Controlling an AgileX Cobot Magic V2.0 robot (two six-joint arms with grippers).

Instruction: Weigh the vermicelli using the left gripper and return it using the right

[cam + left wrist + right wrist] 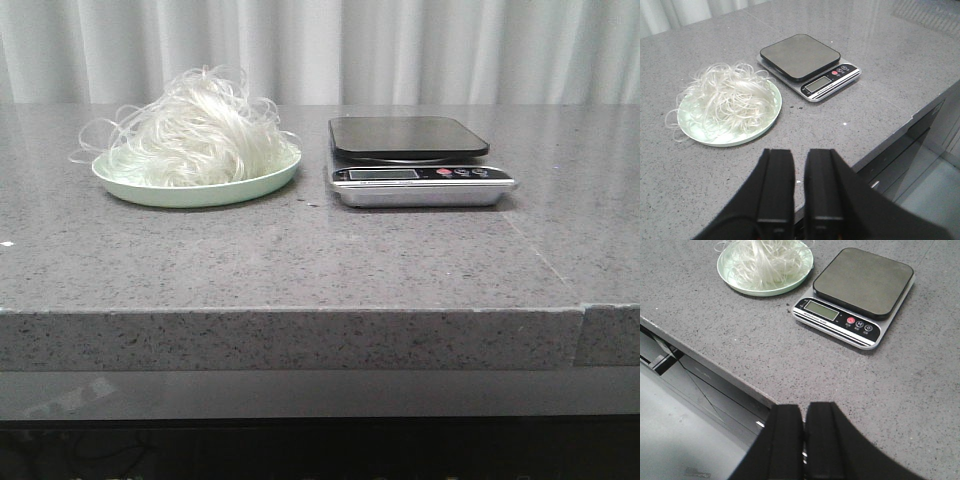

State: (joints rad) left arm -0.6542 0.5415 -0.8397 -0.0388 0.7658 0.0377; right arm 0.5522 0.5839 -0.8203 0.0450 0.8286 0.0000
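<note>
- Grey speckled stone surface [300, 255] with a pale pleated curtain [400, 50] behind it.
- Pale green plate [150, 190] sits flat on the surface, just beside the scale [420, 175] on its left in the front view, a narrow gap between them.
- Vermicelli [195, 135] fills the plate: a heaped nest of thin translucent white strands, loops curling up and a few spilling past the plate rim on the side away from the scale.
- Scale holds nothing; its dark square platform [405, 137] is bare. Silver base with a small display and a red button facing the near edge.
- Left claw [799, 185], seen in its wrist view: black fingers close together with a slim gap, holding nothing, above the near edge, well apart from the plate.
- Right claw [804, 440]: fingers nearly touching, gripping nothing, over the surface edge, well apart from the scale.
</note>
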